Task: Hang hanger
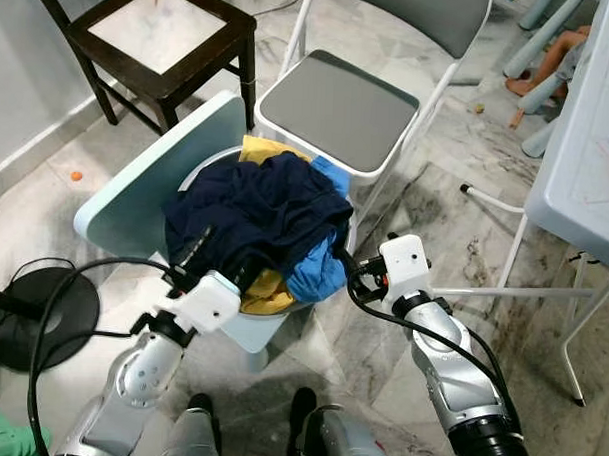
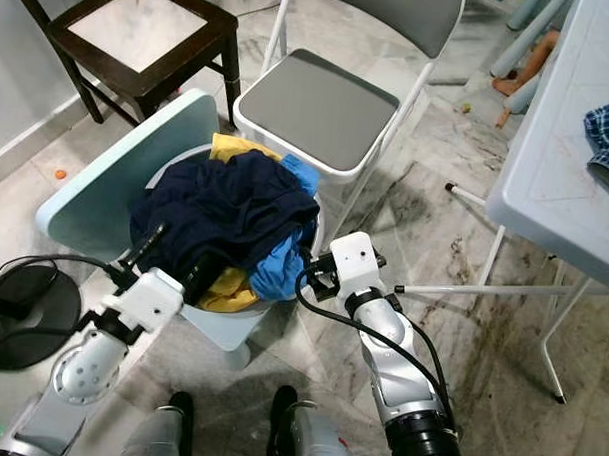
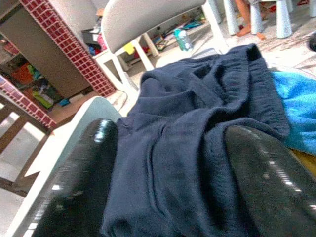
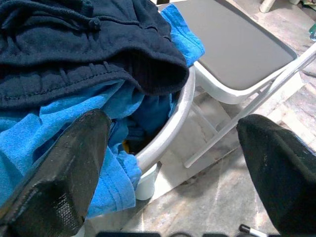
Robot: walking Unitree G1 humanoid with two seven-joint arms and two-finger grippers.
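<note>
A white laundry basket (image 4: 174,122) stands on a pale green stool (image 1: 135,207) and is heaped with clothes. A navy garment (image 1: 260,206) lies on top, over a blue cloth (image 1: 318,274) and a yellow one (image 1: 267,287). My left gripper (image 1: 218,255) is open at the near left of the heap. In the left wrist view its two fingers (image 3: 79,182) straddle a fold of the navy garment (image 3: 197,128). My right gripper (image 1: 345,269) is open at the basket's right side, level with the hanging blue cloth (image 4: 59,133) and the rim.
A grey-seated folding chair (image 1: 339,109) stands just behind the basket and a dark wooden chair (image 1: 161,33) at the back left. A white table (image 1: 587,168) with thin legs is on the right. A black round base (image 1: 41,314) with a cable lies at my left. A person's foot (image 1: 551,57) is far right.
</note>
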